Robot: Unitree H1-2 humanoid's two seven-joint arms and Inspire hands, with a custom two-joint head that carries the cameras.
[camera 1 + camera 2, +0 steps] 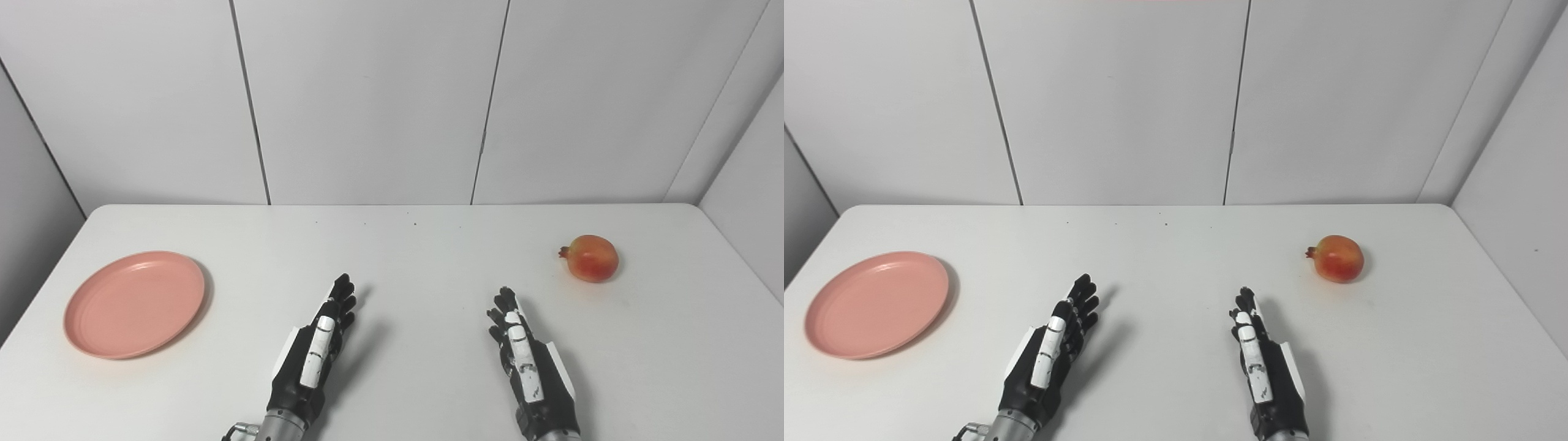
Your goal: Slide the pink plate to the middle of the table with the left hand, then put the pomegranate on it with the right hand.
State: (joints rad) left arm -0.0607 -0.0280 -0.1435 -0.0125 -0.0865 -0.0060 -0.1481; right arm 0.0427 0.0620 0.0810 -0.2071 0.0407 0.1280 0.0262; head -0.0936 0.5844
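A pink plate [135, 303] lies empty at the left side of the white table [416, 257]. A red-orange pomegranate [591, 258] sits at the right side, its crown pointing left. My left hand [315, 349] is open near the front middle, fingers stretched forward, well to the right of the plate. My right hand [523, 358] is open too, fingers forward, in front and to the left of the pomegranate. Neither hand touches anything. In the right eye view the plate [876, 304] and the pomegranate [1338, 258] show the same way.
White wall panels [367, 98] stand behind the table's far edge and along both sides. A few small dark specks [414, 223] lie near the table's back middle.
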